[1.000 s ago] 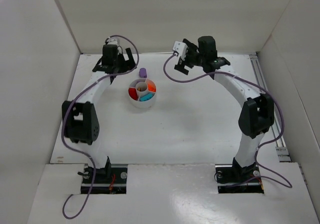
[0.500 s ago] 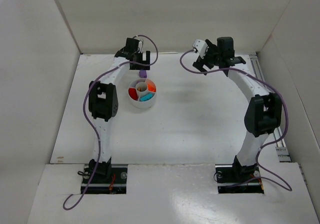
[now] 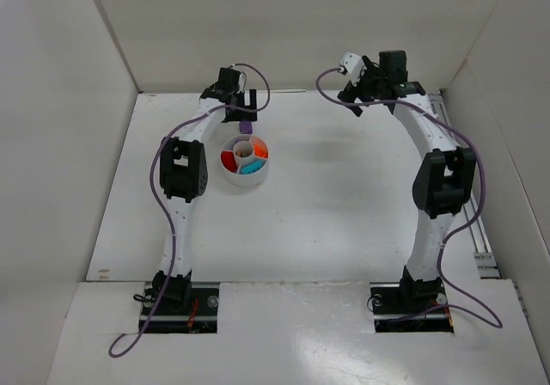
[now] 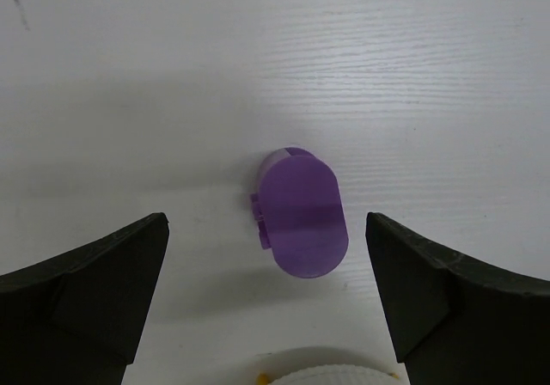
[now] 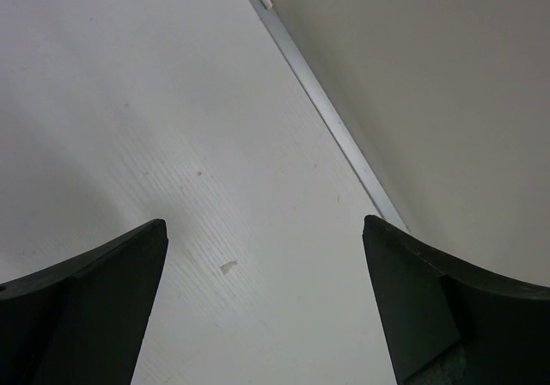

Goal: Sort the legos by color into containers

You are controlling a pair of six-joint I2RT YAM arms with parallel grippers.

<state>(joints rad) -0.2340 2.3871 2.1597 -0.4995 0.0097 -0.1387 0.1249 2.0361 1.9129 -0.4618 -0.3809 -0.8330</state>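
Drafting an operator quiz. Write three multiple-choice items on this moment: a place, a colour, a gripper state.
1. The purple lego lies: A in the dish; B on the table beside the dish; C on an arm.
2. Colour absent from the dish: A red; B purple; C teal.
3. The left gripper is: A open; B shut on the lego; C shut, empty.
B, bare table surrounds it; B, red, orange and teal show, no purple; A, its fingers stand apart, flanking the lego.
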